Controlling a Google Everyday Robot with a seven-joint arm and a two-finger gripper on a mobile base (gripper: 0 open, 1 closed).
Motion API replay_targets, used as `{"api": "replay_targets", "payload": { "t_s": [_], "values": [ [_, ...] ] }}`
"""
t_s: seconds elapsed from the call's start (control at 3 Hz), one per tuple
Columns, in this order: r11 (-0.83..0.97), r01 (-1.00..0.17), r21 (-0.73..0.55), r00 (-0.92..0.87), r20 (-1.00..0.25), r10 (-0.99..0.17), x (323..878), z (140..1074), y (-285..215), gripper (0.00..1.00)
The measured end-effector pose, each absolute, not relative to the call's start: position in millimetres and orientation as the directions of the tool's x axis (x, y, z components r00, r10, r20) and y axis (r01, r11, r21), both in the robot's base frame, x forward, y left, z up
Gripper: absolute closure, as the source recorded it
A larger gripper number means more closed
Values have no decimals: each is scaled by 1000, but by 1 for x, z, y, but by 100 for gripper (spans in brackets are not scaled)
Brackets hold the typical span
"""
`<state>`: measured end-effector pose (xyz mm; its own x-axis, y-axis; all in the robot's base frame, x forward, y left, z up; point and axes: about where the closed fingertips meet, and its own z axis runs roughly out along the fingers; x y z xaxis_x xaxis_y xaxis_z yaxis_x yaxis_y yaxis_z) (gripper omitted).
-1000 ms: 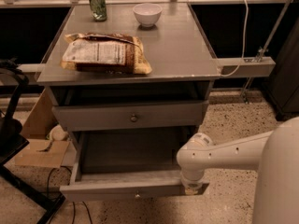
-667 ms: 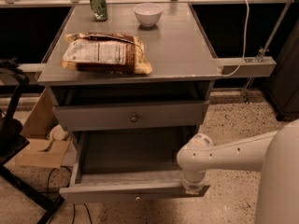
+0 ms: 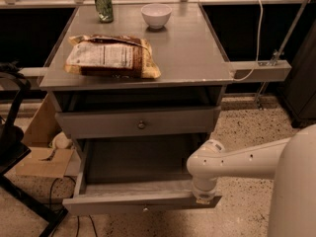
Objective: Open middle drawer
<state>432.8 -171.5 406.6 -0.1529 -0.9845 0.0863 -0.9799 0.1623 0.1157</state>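
The middle drawer [image 3: 143,201] is pulled far out of the gray cabinet. Its shallow gray box shows empty, and a tiny knob [image 3: 144,210] sits at the centre of its front panel. My gripper [image 3: 203,198] hangs from the white arm [image 3: 232,159] and points down at the right end of that front panel, at its top edge. Above it, a gray drawer with a bigger knob [image 3: 141,125] stands partly open.
On the cabinet top [image 3: 192,53] lie a brown snack bag [image 3: 111,57], a green can [image 3: 103,5] and a white bowl [image 3: 156,15]. A cardboard box [image 3: 42,157] sits on the floor to the left, next to a black stand [image 3: 12,147]. A rail [image 3: 259,70] sticks out on the right.
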Motion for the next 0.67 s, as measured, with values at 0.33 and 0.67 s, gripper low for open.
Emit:
{"api": "replay_targets", "payload": {
  "t_s": [0.33, 0.67],
  "values": [
    [162, -980, 116, -153, 86, -984, 436, 407, -172, 100],
    [162, -980, 116, -153, 86, -984, 436, 407, -172, 82]
  ]
}}
